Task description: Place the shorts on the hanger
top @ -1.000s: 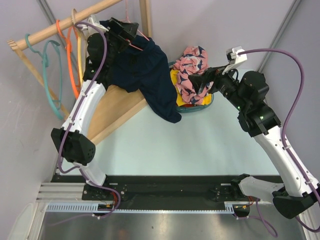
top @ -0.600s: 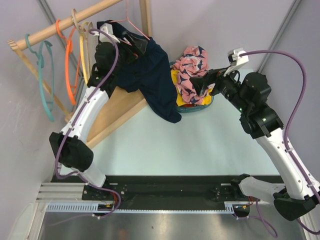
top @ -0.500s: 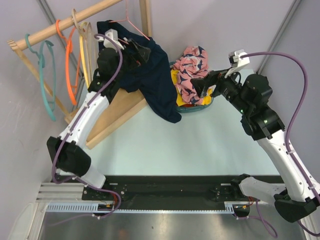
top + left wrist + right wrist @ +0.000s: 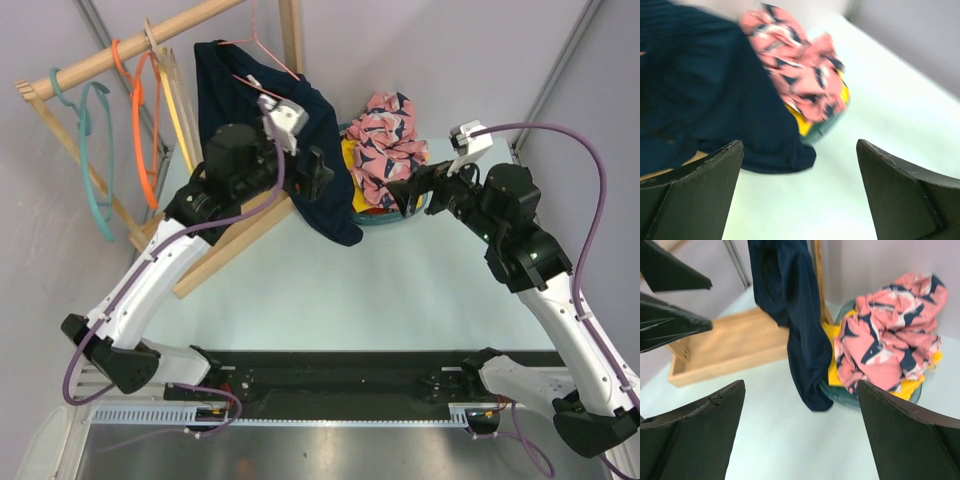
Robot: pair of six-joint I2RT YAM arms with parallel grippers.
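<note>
The left gripper (image 4: pixel 318 172) and right gripper (image 4: pixel 398 192) are held spread, nothing gripped. The shorts (image 4: pixel 300 150) are draped lopsidedly over the hanger (image 4: pixel 275 58), one leg trailing onto the table (image 4: pixel 350 290); slippage could be caused by that uneven weight or a passing finger.

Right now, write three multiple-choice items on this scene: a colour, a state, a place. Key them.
1. The hanger bearing the shorts is: A orange; B pale pink; C teal.
2. The left gripper and right gripper are: A open, empty; B shut on the shorts; C one open, one shut.
3. The pink floral garment lies: A on the hanger; B in the right gripper; C in the basket, atop the yellow garment.
1 B: pink wire shows above the navy fabric. 2 A: both wrist views show spread fingers, nothing between. 3 C: it tops the basket's pile.
</note>
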